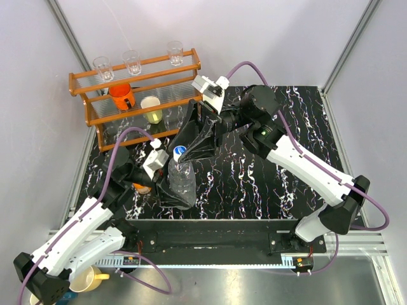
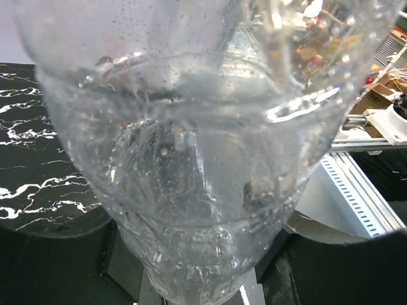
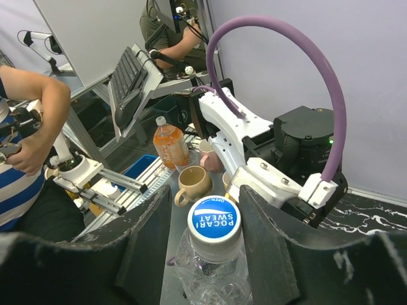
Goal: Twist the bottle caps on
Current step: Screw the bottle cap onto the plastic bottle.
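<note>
**Blue cap on bottle neck: tightening step**

- Cap [image 3: 214,219]: blue, white lettering, seated on the neck of the bottle [image 1: 182,181].
- Bottle: clear, roughly upright, front left of the table [image 1: 273,184].
- Left gripper [image 1: 166,178]: clamped on the bottle's body, steadying it.
- Right gripper [image 3: 206,203]: jaws flank the cap, part-way apart, with a sliver of gap on one side. No firm pinch shows.
- Orange bottle [image 1: 141,188]: mostly hidden behind the left arm in the top view, but plain in the right wrist view, white cap included.
- Handling: centre the jaws on the cap's rim, pinch squarely, keep the wrist in line with the neck and turn with light downward pressure. The thin plastic will likely twist or crumple, so the left hold must resist.
</note>
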{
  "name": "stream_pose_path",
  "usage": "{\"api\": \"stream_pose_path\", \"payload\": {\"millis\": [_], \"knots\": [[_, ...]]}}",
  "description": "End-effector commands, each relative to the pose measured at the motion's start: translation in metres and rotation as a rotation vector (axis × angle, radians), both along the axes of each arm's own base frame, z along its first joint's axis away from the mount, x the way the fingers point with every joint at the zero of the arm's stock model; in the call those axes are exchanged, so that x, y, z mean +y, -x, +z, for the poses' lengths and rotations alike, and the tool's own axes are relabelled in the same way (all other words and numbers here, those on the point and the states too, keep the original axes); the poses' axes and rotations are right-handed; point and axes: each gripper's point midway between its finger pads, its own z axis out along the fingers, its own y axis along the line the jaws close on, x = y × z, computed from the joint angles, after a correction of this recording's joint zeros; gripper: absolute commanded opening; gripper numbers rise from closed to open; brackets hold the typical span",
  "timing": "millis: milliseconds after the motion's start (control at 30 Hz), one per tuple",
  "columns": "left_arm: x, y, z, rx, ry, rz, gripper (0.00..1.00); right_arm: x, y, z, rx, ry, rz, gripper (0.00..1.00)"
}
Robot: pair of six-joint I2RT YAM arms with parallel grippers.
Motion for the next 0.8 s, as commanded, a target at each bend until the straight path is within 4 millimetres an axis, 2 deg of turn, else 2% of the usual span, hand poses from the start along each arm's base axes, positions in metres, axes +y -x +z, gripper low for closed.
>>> {"api": "stream_pose_path", "payload": {"millis": [0,200,300,567,700,767], "knots": [[0.001,-0.010,0.028,-0.113,0.079,0.077,0.00,-0.006,0.004,0.001,-0.009,0.005,0.010,0.52],[0.001,-0.021,0.035,-0.129,0.095,0.144,0.00,-0.003,-0.003,-0.006,0.005,0.031,-0.048,0.47],[0.001,-0.028,0.037,-0.136,0.101,0.183,0.00,-0.001,-0.007,-0.008,-0.003,0.028,-0.087,0.41],[0.002,-0.048,0.033,-0.160,0.086,0.291,0.00,0.001,-0.021,-0.007,0.020,0.019,-0.214,0.14],[0.005,-0.073,0.029,-0.187,0.061,0.437,0.00,0.004,-0.039,-0.012,0.019,0.040,-0.338,0.05],[0.008,-0.086,0.023,-0.209,0.035,0.503,0.00,0.006,-0.054,-0.021,0.050,0.086,-0.442,0.05]]}}
